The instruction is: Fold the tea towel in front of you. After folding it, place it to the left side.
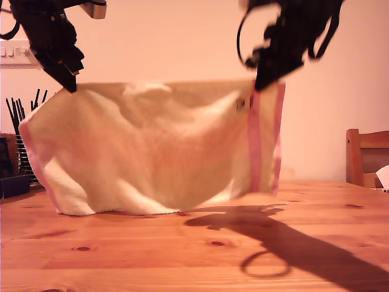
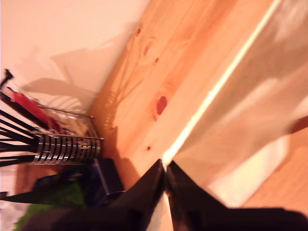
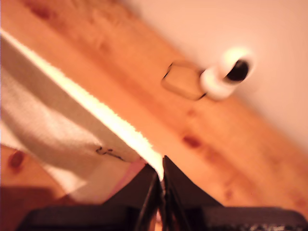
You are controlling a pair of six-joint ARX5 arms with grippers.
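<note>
Cream tea towel (image 1: 158,146) hanging, lower edge on table (image 1: 182,255)

You have bare pine-wood tabletop (image 1: 182,261) across the exterior view's lower half; the hanging cream terry towel (image 1: 158,152) blocks its middle, a shiny wire utensil rack (image 1: 21,152) its left edge.

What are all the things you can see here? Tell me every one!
tea towel: one, cream-white with pink stripes, held up by its top corners, bottom edge touching the table
table: one, orange-brown knotty wood, under everything
utensil rack: one, shiny metal with dark handles sticking out, at the exterior view's left
chair: one, brown wood, at the exterior view's right
small camera: one, white and round, on the table by the wall
my first gripper: black, fingers pinched on a towel corner
my second gripper: black, fingers pinched on the other top corner
</note>
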